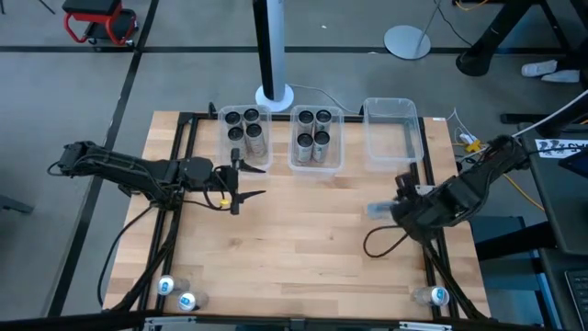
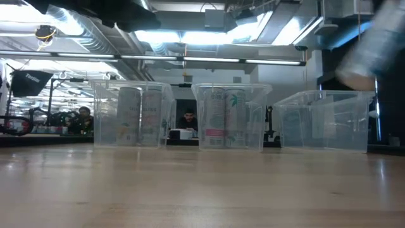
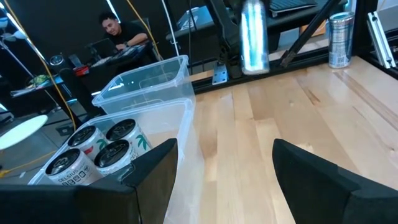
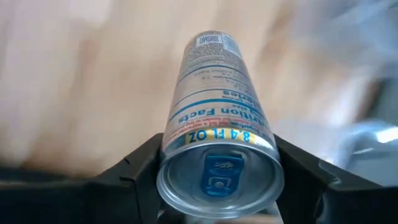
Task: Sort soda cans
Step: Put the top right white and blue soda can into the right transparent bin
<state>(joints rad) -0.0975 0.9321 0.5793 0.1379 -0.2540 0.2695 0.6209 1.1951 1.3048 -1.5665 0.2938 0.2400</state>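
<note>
Three clear plastic bins stand in a row along the far edge of a large wooden table (image 1: pixel 303 239). Seen from above, the left bin (image 1: pixel 244 134) holds four dark-topped soda cans (image 1: pixel 250 117) standing upright, the middle bin (image 1: pixel 317 138) holds four more (image 1: pixel 313 118), and the right bin (image 1: pixel 393 135) holds nothing.

Two dark robot arms reach in from the sides. The left gripper (image 1: pixel 246 181) hovers just in front of the left bin, its fingers spread apart and holding nothing. The right gripper (image 1: pixel 401 204) is above the table near the right edge, in front of the right bin, with its fingers pinching a silver can (image 4: pixel 214 134) that has blue lettering and a blue pull tab.

By my judgement the sorting is well over halfway done. Eight cans are binned and one is being carried. Three blue-topped cans remain loose on the table's near edge: two at the left corner (image 1: pixel 166 285) and one at the right corner (image 1: pixel 438 295). The right bin looks meant for these.

Only the right wrist view shows the gripped can's label and tab; from above it is a pale blur. The left wrist view shows palm-tree print on the binned cans (image 3: pixel 99 149) and a person seated at a desk beyond the table. The low view shows the bins side on, with cans visible through their walls.
</note>
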